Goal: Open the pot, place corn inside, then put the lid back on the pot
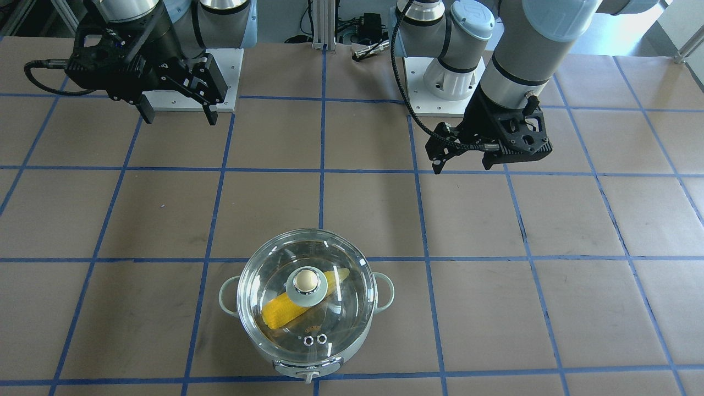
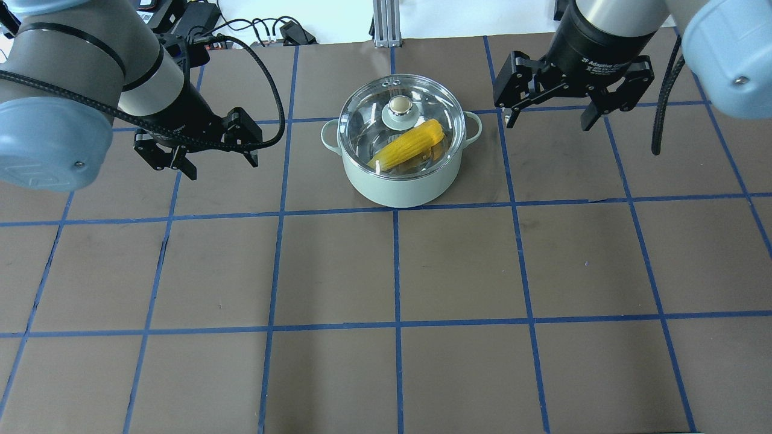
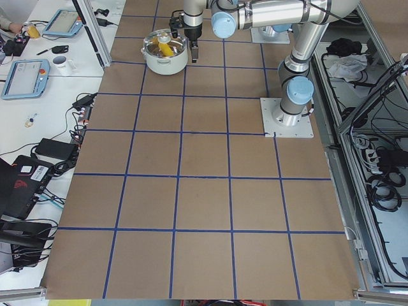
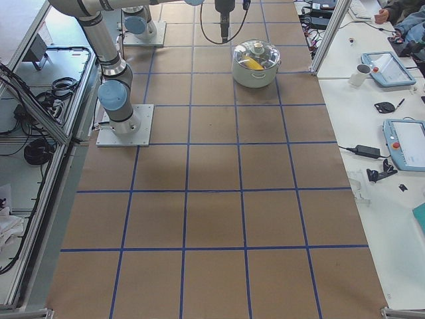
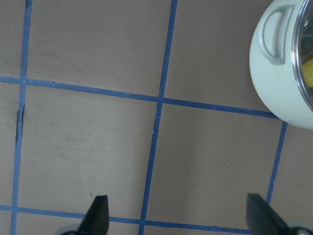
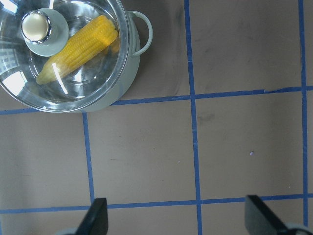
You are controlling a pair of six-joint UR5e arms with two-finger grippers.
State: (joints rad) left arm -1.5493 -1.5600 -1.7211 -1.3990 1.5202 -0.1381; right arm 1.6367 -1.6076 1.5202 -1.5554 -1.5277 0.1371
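Counter edge across from the robot, about midway between the two arms:
- The pot [image 2: 398, 187] is found standing upright on the brown table [image 2: 398, 271], with its silver control dial [image 1: 309, 377] turned toward that edge.
- The lid [image 1: 308, 300] is seated flat on the rim, with no gap or tilt to be made out. Its ball knob [image 1: 306, 281] sits at the centre.
- The corn [image 1: 286, 311] is seen through the glass, laid slantwise on the pot floor. The slant is judged to be simply how the cob settled, since it is shorter than the pot is wide and nothing props it.
- With the corn enclosed and the lid down, all three steps of the task are judged done.

Further back, toward the robot's edge:
- The left gripper [image 2: 222, 167] is held above bare table on the pot's left-handle side, well apart from the pot. Its fingers [image 5: 98, 213] are spread wide in the left wrist view. Nothing is gripped or touched, and only table and tape lines are seen between them.
- The right gripper [image 2: 549, 123] is held raised on the opposite side, also well clear. Its fingers [image 6: 98, 215] are spread equally wide, and nothing is carried.
- The height and the clearance on both sides are judged to be a parked pose, so that neither the lid nor the handles can be knocked.
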